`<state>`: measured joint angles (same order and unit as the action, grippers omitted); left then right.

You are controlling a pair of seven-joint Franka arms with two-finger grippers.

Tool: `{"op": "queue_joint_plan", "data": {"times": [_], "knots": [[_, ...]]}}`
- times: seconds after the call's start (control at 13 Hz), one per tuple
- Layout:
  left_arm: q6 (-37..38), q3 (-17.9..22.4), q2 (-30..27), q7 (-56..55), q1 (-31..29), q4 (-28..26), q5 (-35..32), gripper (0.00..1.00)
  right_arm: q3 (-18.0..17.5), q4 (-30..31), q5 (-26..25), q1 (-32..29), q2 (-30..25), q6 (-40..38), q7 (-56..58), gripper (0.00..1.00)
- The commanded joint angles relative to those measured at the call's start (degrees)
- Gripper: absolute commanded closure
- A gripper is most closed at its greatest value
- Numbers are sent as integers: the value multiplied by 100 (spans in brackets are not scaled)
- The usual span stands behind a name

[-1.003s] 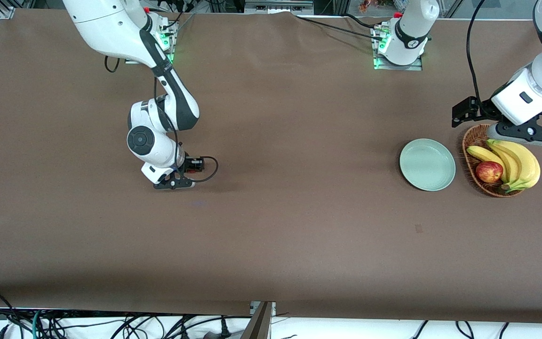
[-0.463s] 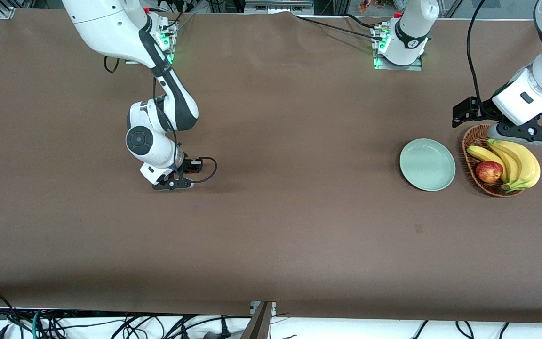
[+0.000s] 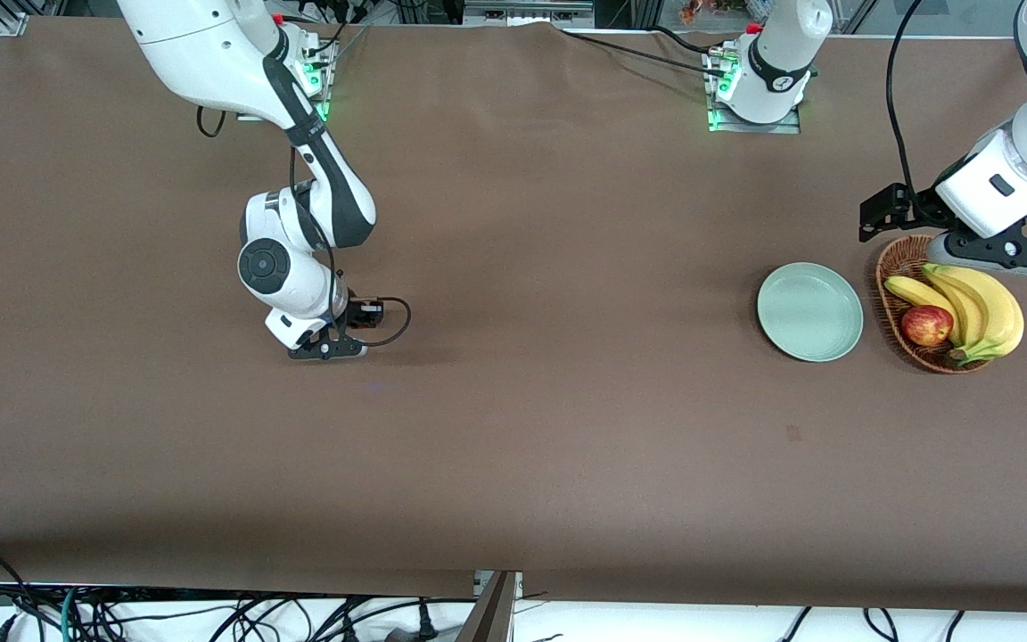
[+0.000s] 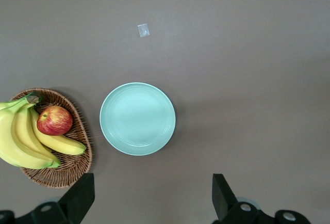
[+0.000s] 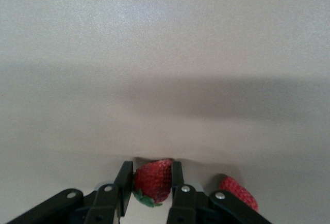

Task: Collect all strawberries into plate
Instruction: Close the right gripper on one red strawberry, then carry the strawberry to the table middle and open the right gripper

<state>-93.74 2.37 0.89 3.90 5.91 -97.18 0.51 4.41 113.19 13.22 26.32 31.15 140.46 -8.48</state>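
Strawberries are what this job is about, and one strawberry (image 5: 152, 181) is now being pinched between the two fingers of the right gripper (image 3: 328, 349), which is sitting low on the brown table (image 3: 567, 428) toward the right arm's end. Over the last second those fingers have been drawing together while the arm has barely been shifting, so the grasp looks freshly made and the lift is not yet happening. A second strawberry (image 5: 238, 193) is lying on the cloth just beside the held one; a third is not showing in any view, and it may be hiding under the gripper, though that is hard to say. From the front camera the berries themselves are being covered by the right hand. The pale green plate (image 3: 809, 311) is lying empty well apart from them, toward the left arm's end, just beside a wicker basket (image 3: 895, 267) that is holding bananas (image 3: 981, 308) and an apple (image 3: 926, 325). The left gripper (image 3: 999, 251) is waiting over the basket with its fingers (image 4: 80, 197) spread wide. In my judgement the first berry is only now being secured.
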Motion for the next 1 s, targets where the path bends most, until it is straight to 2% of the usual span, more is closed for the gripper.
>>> {"op": "queue_joint_plan", "data": {"times": [0.0, 0.23, 0.39, 0.62, 0.77, 0.93], "knots": [[49, 27, 34, -12, 7, 138, 142, 0, -72, -76, 84, -13, -118, -71, -82, 84], [40, 27, 26, -20, 7, 138, 142, 0, -90, -856, 110, 136, -110, -755, -783, 84], [40, 36, 17, -82, 7, 138, 151, 0, -107, -1717, 119, 381, 257, -933, -1494, 84], [49, 36, 8, -100, -2, 129, 142, 0, -230, -2807, 119, 847, 820, -924, -2742, 83], [49, 36, 8, -100, -2, 138, 151, 0, -501, -3388, 110, 1067, 1189, -811, -3690, 83], [57, 36, -9, -143, -2, 111, 151, 0, -661, -3899, 102, 1383, 1576, -312, -4465, 82]]}}
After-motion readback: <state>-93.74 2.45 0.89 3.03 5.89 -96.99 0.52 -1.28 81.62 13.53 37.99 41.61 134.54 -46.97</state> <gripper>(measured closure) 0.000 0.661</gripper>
